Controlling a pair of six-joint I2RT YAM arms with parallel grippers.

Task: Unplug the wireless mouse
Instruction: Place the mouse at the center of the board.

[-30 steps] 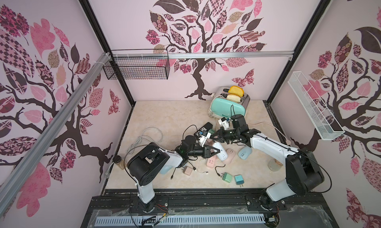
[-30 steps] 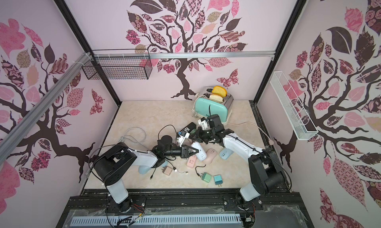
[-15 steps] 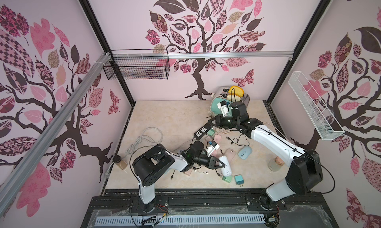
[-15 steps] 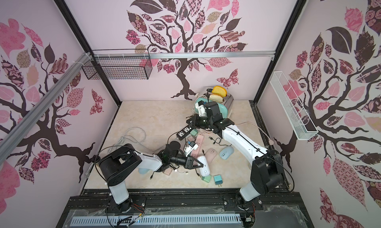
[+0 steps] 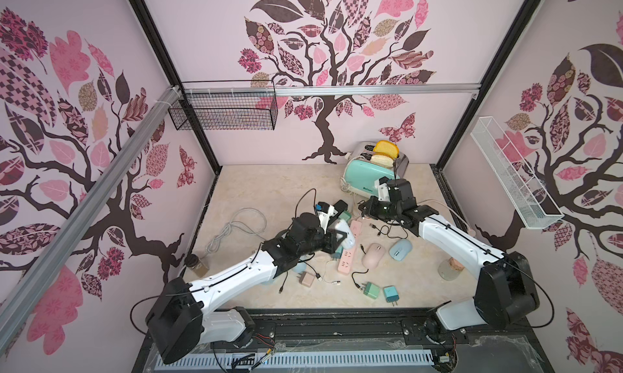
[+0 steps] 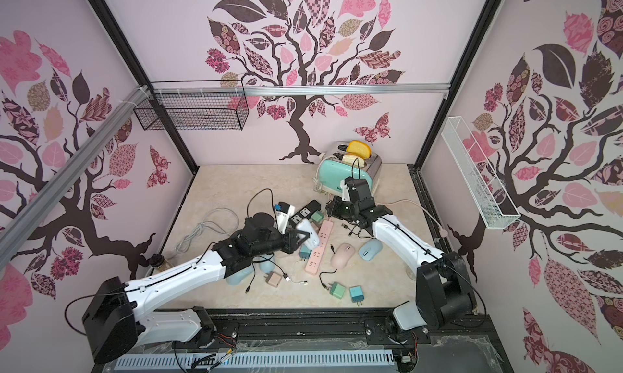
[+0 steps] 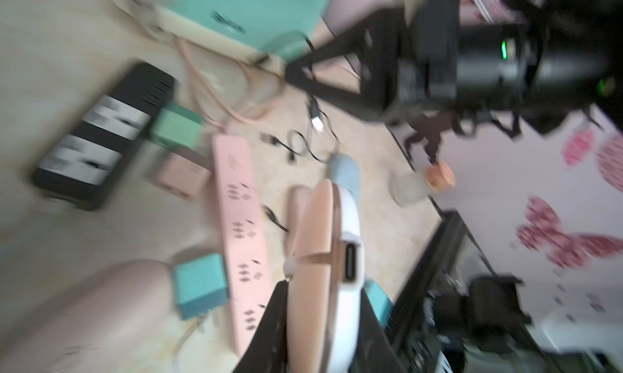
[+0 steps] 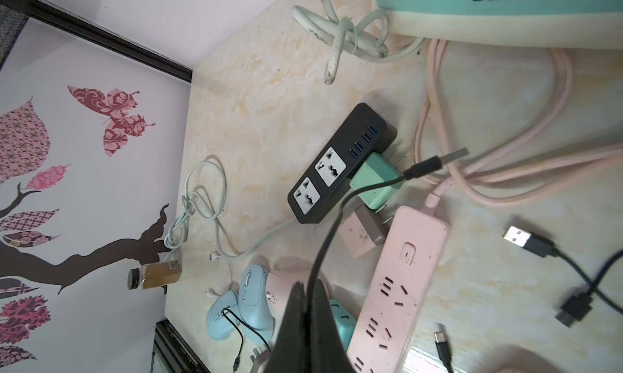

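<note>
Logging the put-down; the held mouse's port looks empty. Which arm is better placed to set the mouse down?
Left: the left gripper holds the mouse in the air; the right gripper is shut on the black cable.

The right gripper (image 8: 308, 288) has its jaws pressed together on a black USB cable (image 8: 328, 233), whose USB-A plug hangs free over a coiled pink cord (image 8: 495, 152). Beneath it, a black power strip (image 8: 337, 165) with two sockets and blue USB ports touches a green charger (image 8: 377, 182); a dusty pink charger (image 8: 362, 234) sits between that and a pink power strip (image 8: 397, 287). Two light blue mice (image 8: 254, 297) lie side by side against a pink mouse (image 8: 286, 280). A mint "Belinee" toaster (image 8: 472, 13) stands beside a knotted white cord (image 8: 344, 37).
</note>
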